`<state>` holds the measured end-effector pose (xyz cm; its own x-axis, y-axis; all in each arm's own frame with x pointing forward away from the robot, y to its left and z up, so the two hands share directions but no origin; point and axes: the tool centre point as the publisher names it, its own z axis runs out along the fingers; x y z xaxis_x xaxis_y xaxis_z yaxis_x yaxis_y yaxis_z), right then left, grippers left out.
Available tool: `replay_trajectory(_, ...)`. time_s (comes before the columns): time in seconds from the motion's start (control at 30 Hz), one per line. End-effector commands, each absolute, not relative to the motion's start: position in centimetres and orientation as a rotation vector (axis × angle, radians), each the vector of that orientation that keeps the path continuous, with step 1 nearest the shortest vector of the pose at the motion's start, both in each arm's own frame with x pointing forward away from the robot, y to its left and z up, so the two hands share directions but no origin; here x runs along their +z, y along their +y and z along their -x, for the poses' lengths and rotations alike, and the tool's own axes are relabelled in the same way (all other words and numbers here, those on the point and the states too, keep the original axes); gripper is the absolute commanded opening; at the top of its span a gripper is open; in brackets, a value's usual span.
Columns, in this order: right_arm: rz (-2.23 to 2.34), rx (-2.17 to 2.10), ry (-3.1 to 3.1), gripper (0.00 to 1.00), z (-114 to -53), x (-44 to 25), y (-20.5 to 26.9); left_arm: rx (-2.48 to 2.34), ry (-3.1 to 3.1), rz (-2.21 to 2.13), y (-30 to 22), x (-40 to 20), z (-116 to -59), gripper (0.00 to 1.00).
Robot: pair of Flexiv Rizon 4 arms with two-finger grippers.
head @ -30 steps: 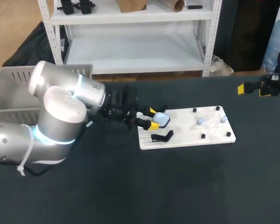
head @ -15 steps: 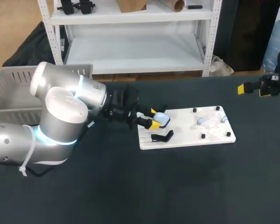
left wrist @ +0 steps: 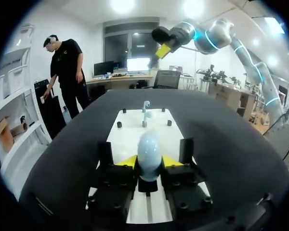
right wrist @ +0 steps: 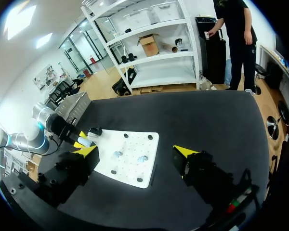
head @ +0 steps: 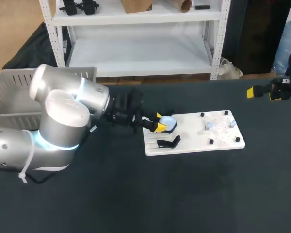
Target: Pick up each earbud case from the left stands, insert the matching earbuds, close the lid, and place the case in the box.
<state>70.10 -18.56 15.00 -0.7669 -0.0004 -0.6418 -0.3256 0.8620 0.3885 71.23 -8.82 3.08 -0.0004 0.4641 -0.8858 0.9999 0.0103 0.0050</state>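
Observation:
A pale blue earbud case (head: 168, 124) stands on its stand at the left end of the white board (head: 194, 141). My left gripper (head: 159, 124) is shut on it from both sides. In the left wrist view the case (left wrist: 148, 153) sits between the yellow fingertips (left wrist: 127, 161), touching both. Two pale earbuds (head: 209, 125) (head: 232, 124) (left wrist: 146, 106) rest further right on the board, ahead of the case. A second black stand (head: 169, 142) is empty. My right gripper (head: 262, 91) hangs open, high at the table's far right, holding nothing (right wrist: 137, 153).
A grey slatted box (head: 14, 92) stands at the table's back left, behind my left arm. Small black pegs (head: 211, 141) dot the board around the earbuds. The dark tabletop stretches in front of the board.
The left gripper's fingers have drawn together onto the earbud case. The arm itself has barely shifted, and the right arm has stayed still.

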Motion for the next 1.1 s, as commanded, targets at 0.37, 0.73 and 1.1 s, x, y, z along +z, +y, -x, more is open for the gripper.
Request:
replay_trajectory(0.37,0.237,0.648,2.372,1.00,-70.1,15.0,-18.6,-1.001,1.382,-1.465,-8.2,7.9,-69.0,0.00)
replay_trajectory(0.73,0.237,0.648,2.372,1.00,-70.1,15.0,-18.6,-1.003,1.321,-1.440,-8.2,10.6,-68.4,0.00)
replay_trajectory(1.1,0.237,0.648,2.372,1.00,-70.1,15.0,-18.6,-1.003,1.321,-1.440,-8.2,10.6,-68.4,0.00)
